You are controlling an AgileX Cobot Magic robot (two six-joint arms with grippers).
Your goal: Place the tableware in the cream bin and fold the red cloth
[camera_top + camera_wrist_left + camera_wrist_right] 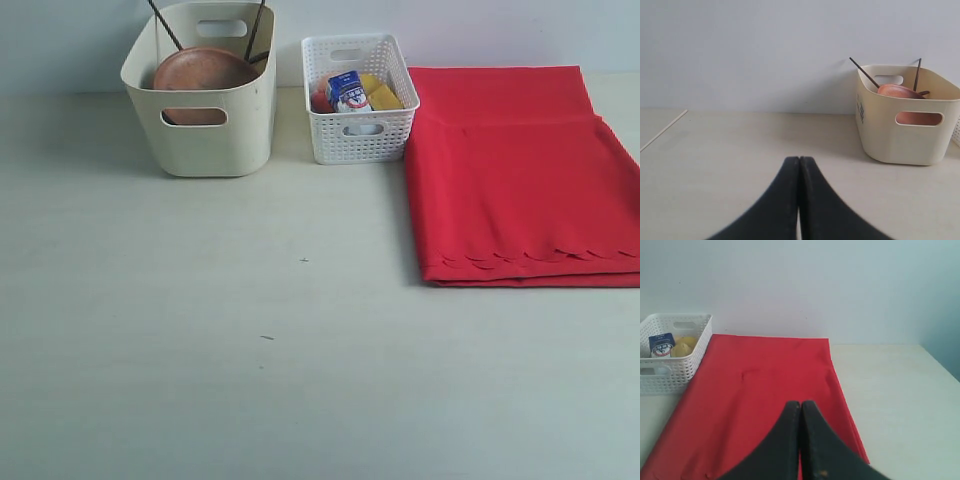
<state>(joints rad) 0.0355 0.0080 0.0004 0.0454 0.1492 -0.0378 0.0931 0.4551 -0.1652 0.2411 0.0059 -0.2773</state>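
At two o'clock on the table (300, 380), the red cloth (515, 175) lies flat and doubled. It looks light and limp, probably best pinched at a scalloped-edge corner. At eleven o'clock the cream bin (215, 150) holds the brittle-looking clay plate (205, 70) and chopsticks (166, 25). The left gripper (799, 162) and right gripper (800, 405) have jaws pressed together, empty.

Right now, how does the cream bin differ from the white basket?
The cream bin is taller, smooth-walled and holds a plate and chopsticks; the white basket is lower, lattice-walled and holds food, including a milk carton. Both are open-topped with cut-out handles.
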